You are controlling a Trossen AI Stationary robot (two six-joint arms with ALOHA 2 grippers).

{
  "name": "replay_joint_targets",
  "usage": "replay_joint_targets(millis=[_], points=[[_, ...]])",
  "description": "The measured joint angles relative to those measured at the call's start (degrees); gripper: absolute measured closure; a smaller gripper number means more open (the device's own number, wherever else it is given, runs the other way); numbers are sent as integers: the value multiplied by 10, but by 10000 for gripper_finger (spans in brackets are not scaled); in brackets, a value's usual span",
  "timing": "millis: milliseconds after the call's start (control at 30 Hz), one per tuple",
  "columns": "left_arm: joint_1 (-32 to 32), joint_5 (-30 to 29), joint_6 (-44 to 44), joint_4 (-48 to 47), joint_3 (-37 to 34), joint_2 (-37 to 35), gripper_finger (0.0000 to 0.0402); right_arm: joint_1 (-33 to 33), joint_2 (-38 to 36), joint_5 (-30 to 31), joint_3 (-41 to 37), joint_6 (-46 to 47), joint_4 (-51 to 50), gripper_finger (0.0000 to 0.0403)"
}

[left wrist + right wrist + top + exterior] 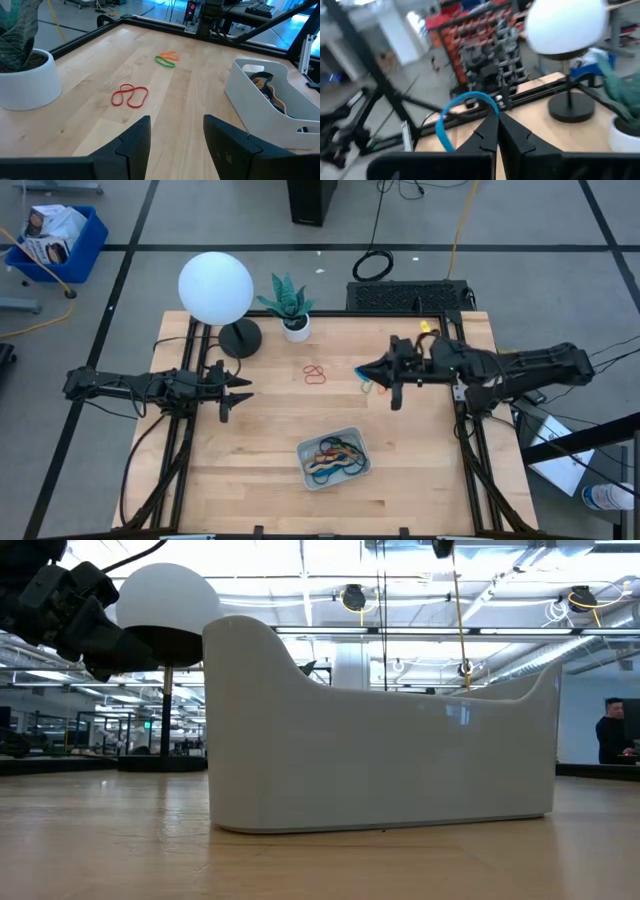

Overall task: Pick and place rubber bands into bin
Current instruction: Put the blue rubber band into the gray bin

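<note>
Two fingertips of the right gripper are pressed together on a blue rubber band, which hangs as a loop to one side of the closed tips; in the high view this gripper is held above the table's far right area, close to the orange and green bands lying on the wood. The right arm reaches in from the right edge, stretched nearly level, its wrist pointing toward the table's middle. The left gripper waits near the left edge with its fingers moderately spread and nothing between them, its arm likewise extended flat toward the centre. The bin sits at the near middle and already holds a tangle of bands in black, blue and orange. Left to do, by this evidence: the held blue band must be carried to the bin, and the red band at table centre and the orange and green pair remain on the wood. A white globe lamp and a potted plant stand at the far edge.
</note>
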Motion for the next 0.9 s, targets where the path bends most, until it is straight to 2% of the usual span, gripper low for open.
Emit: replay_joint_targets(millis=[200,367,467,600,900], points=[[0,0,-1,0,0,0,213,31,110,-27,127,-57,-128,403],[0,0,-1,-3,0,0,213,59,201,-28,197,-68,-255,403],[0,0,-1,-3,0,0,213,72,243,-41,205,-54,-300,403],[0,0,-2,-3,0,0,213,91,291,-73,205,-43,-300,403],[0,1,-3,-8,0,0,213,116,394,-73,205,-37,-323,403]])
